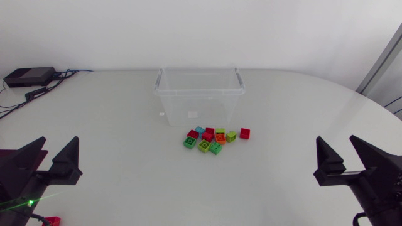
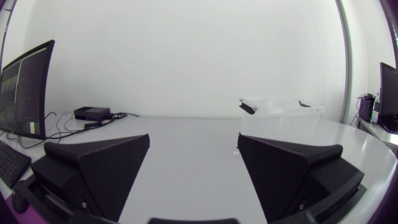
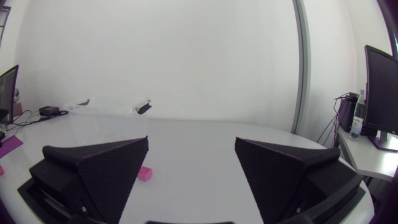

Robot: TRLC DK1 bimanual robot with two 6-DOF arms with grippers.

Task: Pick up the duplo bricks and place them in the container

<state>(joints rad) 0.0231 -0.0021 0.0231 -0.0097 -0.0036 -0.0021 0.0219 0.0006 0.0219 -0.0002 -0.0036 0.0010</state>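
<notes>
left claw (image 1: pixel 61 142) | right claw (image 1: pixel 335 140) | both matte black, broad, wedge-shaped

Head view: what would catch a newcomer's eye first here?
The small cluster of bright red, green, orange and blue duplo bricks stands out on the pale table, just in front of the clear container; no brick shows inside it. Next come the two black grippers, the left gripper and the right gripper, both open, low at the view's two sides.

right gripper (image 3: pixel 191 142), jaws apart, container (image 3: pixel 107 107) ahead
</notes>
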